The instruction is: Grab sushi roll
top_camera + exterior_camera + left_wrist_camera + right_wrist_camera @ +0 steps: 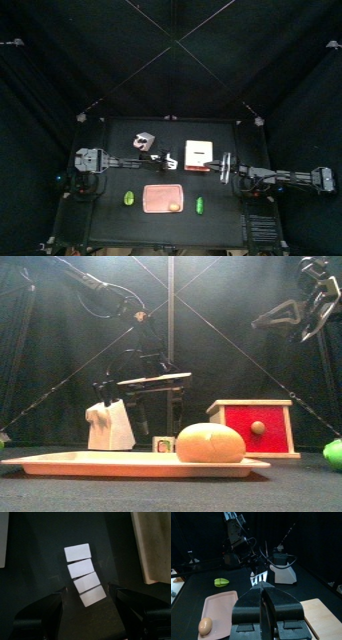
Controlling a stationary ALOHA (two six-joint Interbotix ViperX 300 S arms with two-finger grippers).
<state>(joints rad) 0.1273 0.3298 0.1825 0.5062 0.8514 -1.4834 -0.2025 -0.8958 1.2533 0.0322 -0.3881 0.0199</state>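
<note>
A whitish-grey chunk with a reddish spot stands on the table toward the back left. It also shows in the front view (110,426) and the right wrist view (283,573). My left gripper (166,160) is open and empty, just over the sushi roll. In the left wrist view it (88,591) hangs over a strip of white squares (85,574). My right gripper (264,587) is shut and empty, raised over the table's right side (217,166), away from the roll.
A beige box with a red face (254,426) stands right of the roll (199,153). A flat pink tray (163,198) lies at the front with a yellowish round piece (211,443) on it. Green oval pieces lie on either side of the tray (130,198) (201,204).
</note>
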